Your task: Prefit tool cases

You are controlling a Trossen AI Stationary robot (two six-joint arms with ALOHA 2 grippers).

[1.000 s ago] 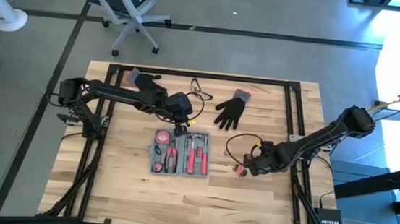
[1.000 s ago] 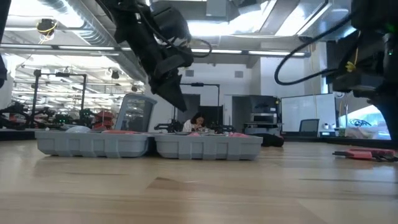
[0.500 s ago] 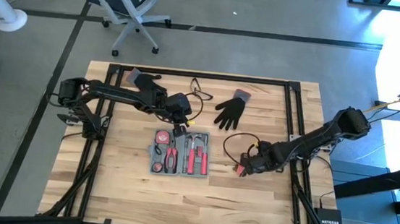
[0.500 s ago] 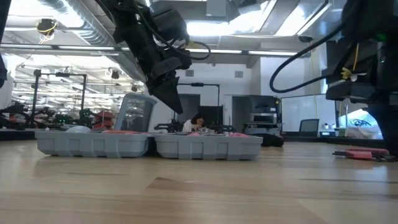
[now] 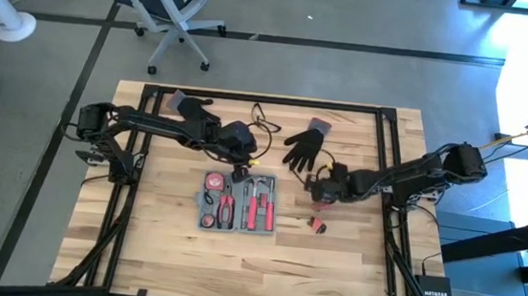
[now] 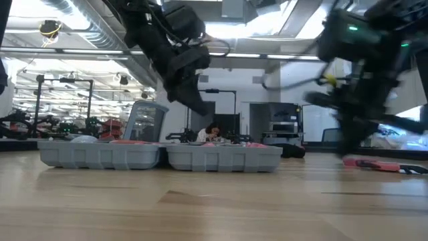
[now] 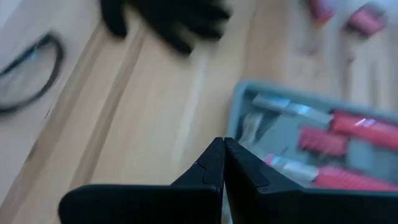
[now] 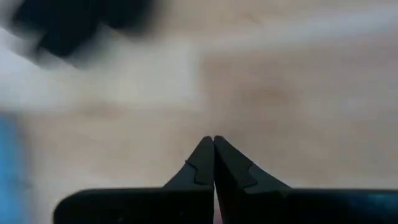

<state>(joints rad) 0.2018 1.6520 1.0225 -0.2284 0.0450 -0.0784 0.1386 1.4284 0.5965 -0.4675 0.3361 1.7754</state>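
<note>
The tool case lies open and flat on the wooden table, a grey tray with red-handled tools in its recesses; the low view shows its two halves side by side. My left gripper hangs shut just above the case's far edge, clear of it; its wrist view looks past the shut fingers at the case. My right gripper is shut over bare wood right of the case, close to a black glove, with nothing in it.
A small red tool lies on the wood right of the case. A second black glove lies under my left arm. A pair of black-framed glasses lies at the far middle. Black rails frame the table.
My right gripper has swung from beside the small red tool toward the table's far edge and the black glove, turning as it went and staying shut. The red tool stays where it was. My left gripper has barely moved over the case's far edge.
</note>
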